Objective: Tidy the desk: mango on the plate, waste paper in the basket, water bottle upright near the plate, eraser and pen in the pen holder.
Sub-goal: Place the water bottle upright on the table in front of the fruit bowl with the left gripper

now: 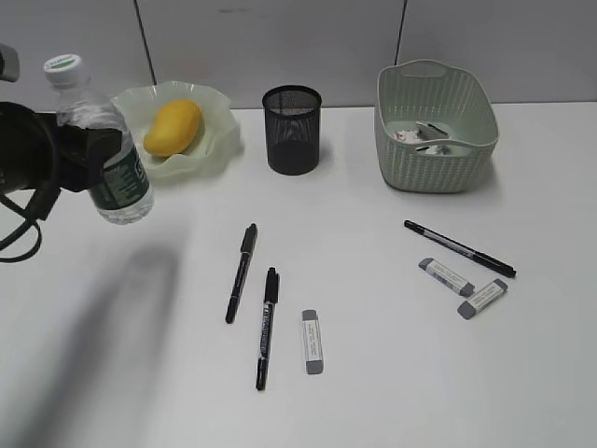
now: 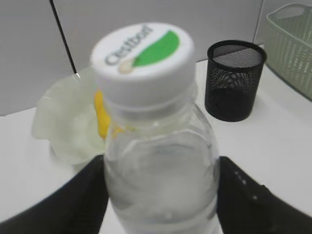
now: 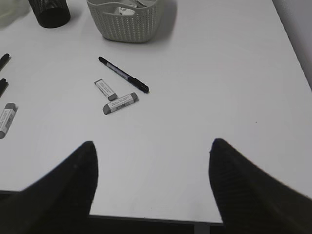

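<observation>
While gripped by black jaws, clear ribbed water bottle.

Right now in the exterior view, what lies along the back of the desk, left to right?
Held clear plastic water bottle → pale green ruffled plate holding the yellow-orange mango → black wire-mesh pen holder → pale green woven-pattern basket.
</observation>
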Robot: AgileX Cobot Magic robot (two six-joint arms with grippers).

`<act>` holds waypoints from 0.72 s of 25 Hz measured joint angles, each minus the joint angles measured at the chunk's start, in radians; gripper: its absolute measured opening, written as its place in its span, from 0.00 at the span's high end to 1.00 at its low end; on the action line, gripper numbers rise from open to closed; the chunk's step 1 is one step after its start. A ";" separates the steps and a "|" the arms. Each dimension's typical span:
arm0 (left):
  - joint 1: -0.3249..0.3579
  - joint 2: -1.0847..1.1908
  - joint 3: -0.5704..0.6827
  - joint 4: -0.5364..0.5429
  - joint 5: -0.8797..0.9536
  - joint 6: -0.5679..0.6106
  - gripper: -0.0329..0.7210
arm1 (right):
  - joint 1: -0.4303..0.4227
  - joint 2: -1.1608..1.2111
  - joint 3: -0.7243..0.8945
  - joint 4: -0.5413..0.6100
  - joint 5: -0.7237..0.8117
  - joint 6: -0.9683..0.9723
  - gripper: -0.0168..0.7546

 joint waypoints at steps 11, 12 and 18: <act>0.028 0.171 0.006 0.002 -0.236 0.090 0.31 | 0.000 0.000 0.000 0.000 0.000 0.000 0.25; 0.028 0.187 0.006 0.002 -0.254 0.094 0.31 | 0.000 0.000 0.000 0.000 0.000 0.000 0.25; 0.028 0.274 -0.020 0.002 -0.308 0.176 0.31 | 0.000 0.000 0.000 0.000 0.000 0.000 0.25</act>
